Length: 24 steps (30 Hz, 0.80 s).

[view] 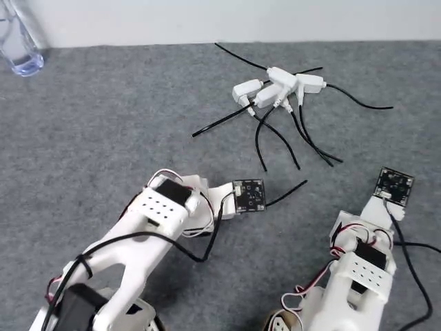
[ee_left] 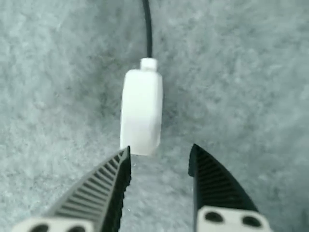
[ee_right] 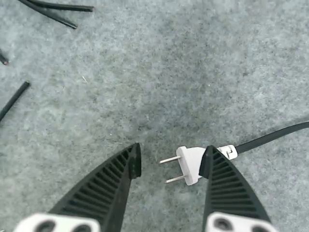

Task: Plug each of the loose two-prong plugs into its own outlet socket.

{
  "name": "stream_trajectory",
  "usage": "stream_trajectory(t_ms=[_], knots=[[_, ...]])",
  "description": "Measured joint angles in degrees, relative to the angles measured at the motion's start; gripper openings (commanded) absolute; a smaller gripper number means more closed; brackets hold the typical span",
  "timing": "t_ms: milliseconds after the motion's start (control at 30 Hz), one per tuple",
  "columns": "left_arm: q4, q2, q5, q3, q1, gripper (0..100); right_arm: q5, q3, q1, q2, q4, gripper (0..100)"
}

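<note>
Nearest, the right end effector [ee_right: 173,149] stands wide around a two-prong plug [ee_right: 189,165] lying on the grey bench [ee_right: 193,72], the left end effector [ee_left: 161,151] stands wide just short of a white corded connector [ee_left: 141,113], and a cluster of white connectors [view: 279,86] lies farther off.

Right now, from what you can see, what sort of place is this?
Probably a robotics test bench: a grey felt-like mat covers the surface, white plastic robot arms stand side by side, and white plugs and sockets with short black cords lie in a cluster.
</note>
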Motion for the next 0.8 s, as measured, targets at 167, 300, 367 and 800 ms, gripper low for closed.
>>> stream_trajectory(t_ms=[167,300,367,800], knots=[[-2.55,-2.55,0.97,1.41,0.79,19,0.0,0.0,0.0,0.0,0.0,19.3],[-5.19,-2.55,0.97,1.41,0.79,19,0.0,0.0,0.0,0.0,0.0,19.3],[-5.63,-2.55,0.97,1.41,1.41,19,0.0,0.0,0.0,0.0,0.0,19.3],[-10.46,10.2,0.97,-1.58,1.67,18,0.0,0.0,0.0,0.0,0.0,19.3]])
